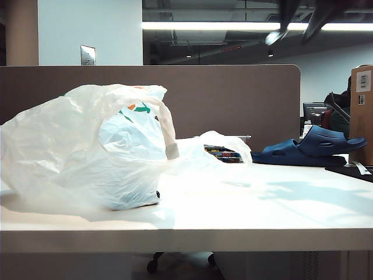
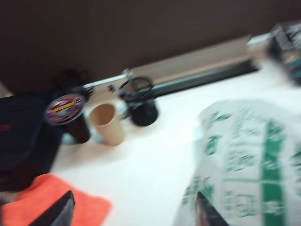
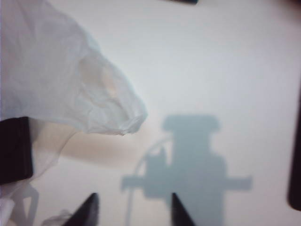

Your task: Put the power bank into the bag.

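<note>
Quick rundown of the scene. In the exterior view the bag [image 1: 87, 151] sits on the white table [image 1: 280, 204] at about 9 o'clock, all crinkly. Its loop handle is standing up, and the green and orange print faces the camera. Over at 3 o'clock there's a blue slipper [image 1: 309, 149], well apart from the bag, with a cardboard box [image 1: 362, 111] just behind it at the frame edge. Up at 1 o'clock some dark blurred fingers poke in from the top. They belong to the right arm.

The left gripper [image 2: 134, 214] hangs over the table with its jaws spread wide and nothing between them. The bag's green-printed side [image 2: 254, 165] is right next to one fingertip, and an orange cloth [image 2: 51, 205] is by the other. Farther off, near the table's far edge, there's a paper cup [image 2: 107, 123] among some dark clutter. It's all pretty blurry.

The right gripper [image 3: 131, 212] is also above bare table, jaws apart and holding nothing, with its shadow on the tabletop ahead of it. A puffy corner of the bag [image 3: 61, 80] is close by.

The power bank [image 3: 14, 150], or what I take for it, shows as a flat black block at the frame edge in the right wrist view. It's tucked against the bag with the thin film over part of it. I can't tell whether it's actually inside. Neither gripper touches it.
</note>
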